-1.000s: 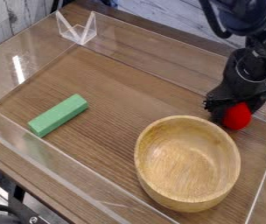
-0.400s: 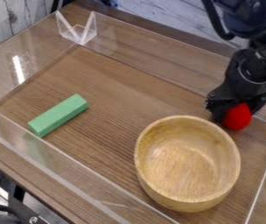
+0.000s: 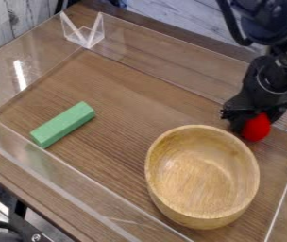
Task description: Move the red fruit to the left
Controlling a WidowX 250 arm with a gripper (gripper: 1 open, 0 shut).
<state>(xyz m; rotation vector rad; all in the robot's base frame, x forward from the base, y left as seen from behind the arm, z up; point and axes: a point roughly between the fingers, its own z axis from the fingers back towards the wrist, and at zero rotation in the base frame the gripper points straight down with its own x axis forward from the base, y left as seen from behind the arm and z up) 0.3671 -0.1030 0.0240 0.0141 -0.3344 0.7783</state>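
The red fruit (image 3: 256, 127) lies on the wooden table at the far right, just behind the wooden bowl (image 3: 204, 177). My black gripper (image 3: 251, 114) reaches down over it from above, with its dark fingers spread on either side of the fruit's top. The jaws stand open around the fruit and I cannot tell whether they touch it. The fruit's upper part is hidden by the gripper.
A green rectangular block (image 3: 63, 124) lies at the left of the table. Clear plastic walls (image 3: 33, 66) fence the table on all sides, with a clear bracket (image 3: 82, 33) at the back left corner. The right wall stands close to the fruit.
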